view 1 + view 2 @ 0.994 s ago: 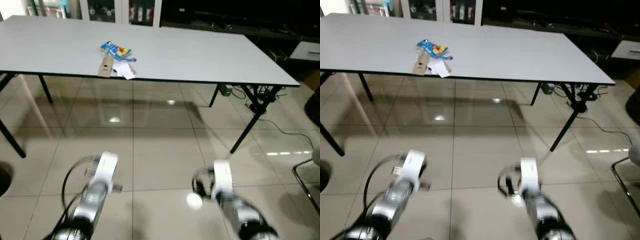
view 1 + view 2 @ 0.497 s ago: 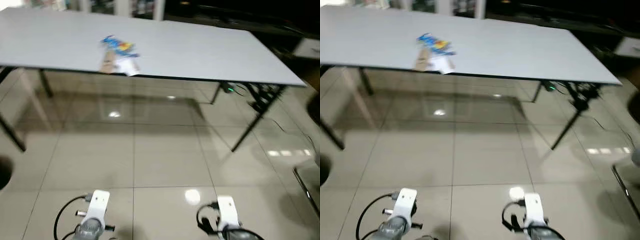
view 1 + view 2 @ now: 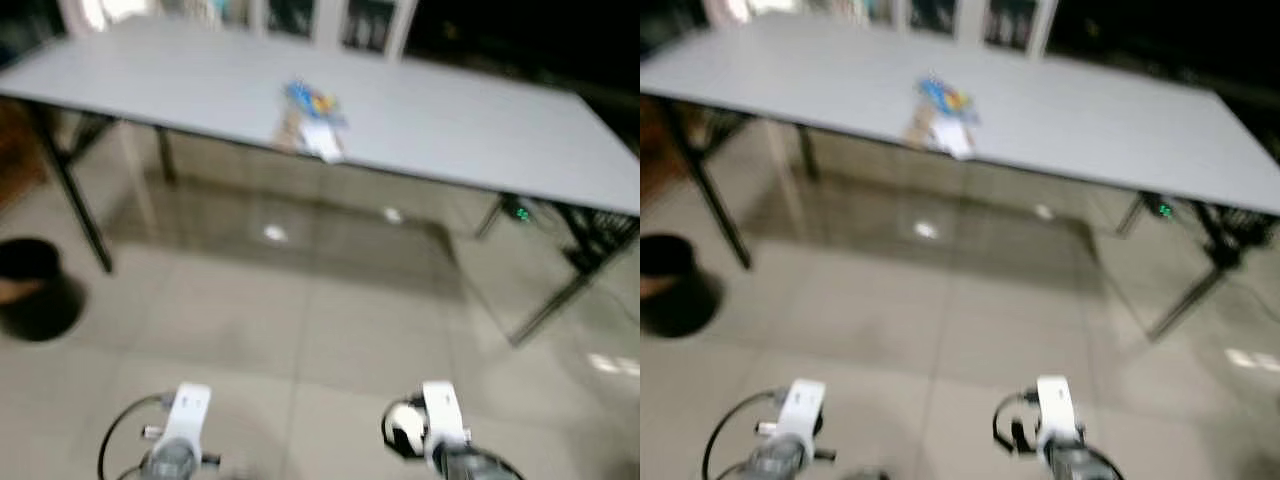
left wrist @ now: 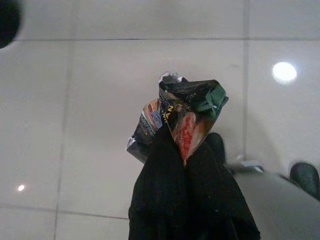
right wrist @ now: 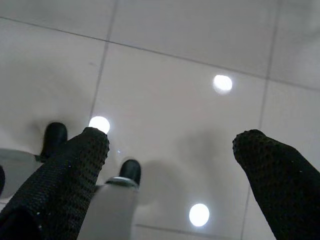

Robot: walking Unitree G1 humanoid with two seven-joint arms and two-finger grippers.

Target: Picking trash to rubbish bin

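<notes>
I see a long grey table [image 3: 480,130] on dark folding legs, standing on a glossy tiled floor [image 3: 300,330]. Near its front edge, at about 12 o'clock, lies a small litter pile [image 3: 308,122]: a blue wrapper, a tan piece and white paper, touching. On the floor at 9 o'clock stands a black bin [image 3: 35,290], beside the table's leg. The head views are blurred.
</notes>
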